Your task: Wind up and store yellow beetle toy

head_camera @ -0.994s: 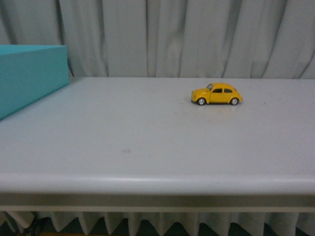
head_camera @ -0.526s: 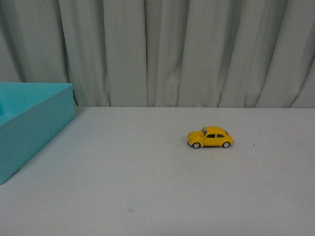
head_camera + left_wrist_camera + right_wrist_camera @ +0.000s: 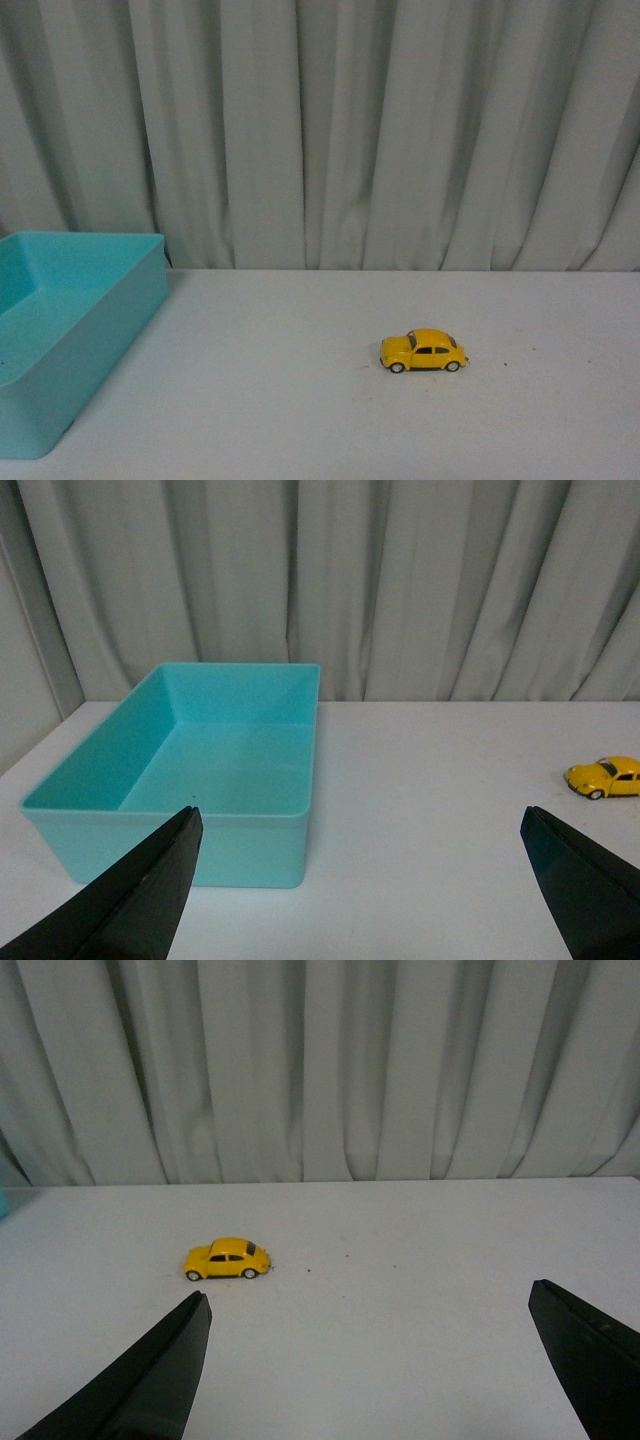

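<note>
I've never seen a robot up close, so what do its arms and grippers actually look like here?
Only the fingers show, in the wrist views. The left gripper and right gripper each have two matte black fingers that taper to a point like wedges. No cables, markings or arm parts are visible.

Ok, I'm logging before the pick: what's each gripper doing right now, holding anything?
Left gripper: open, holding nothing.
Right gripper: open, holding nothing; the beetle is not grasped.
</note>
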Controlling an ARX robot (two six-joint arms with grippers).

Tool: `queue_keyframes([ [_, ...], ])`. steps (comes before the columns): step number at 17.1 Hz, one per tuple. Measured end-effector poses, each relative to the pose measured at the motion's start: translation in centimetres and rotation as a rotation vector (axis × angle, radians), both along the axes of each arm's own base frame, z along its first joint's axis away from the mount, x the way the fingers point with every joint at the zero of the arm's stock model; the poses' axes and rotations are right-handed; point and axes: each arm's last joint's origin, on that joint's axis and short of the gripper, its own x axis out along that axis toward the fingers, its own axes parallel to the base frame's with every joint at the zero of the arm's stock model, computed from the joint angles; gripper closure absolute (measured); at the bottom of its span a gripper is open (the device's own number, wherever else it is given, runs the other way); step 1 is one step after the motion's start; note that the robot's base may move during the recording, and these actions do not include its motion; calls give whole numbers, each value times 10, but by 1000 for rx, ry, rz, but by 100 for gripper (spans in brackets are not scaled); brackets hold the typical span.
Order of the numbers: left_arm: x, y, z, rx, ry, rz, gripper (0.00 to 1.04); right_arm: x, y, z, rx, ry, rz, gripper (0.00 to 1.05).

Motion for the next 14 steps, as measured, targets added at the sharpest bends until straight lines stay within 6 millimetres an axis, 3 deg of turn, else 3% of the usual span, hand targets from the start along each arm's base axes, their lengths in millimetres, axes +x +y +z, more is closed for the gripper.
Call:
queue_keyframes([
  [14,0,0,0,0,2,0,7,0,0,0,0,3,0,7],
])
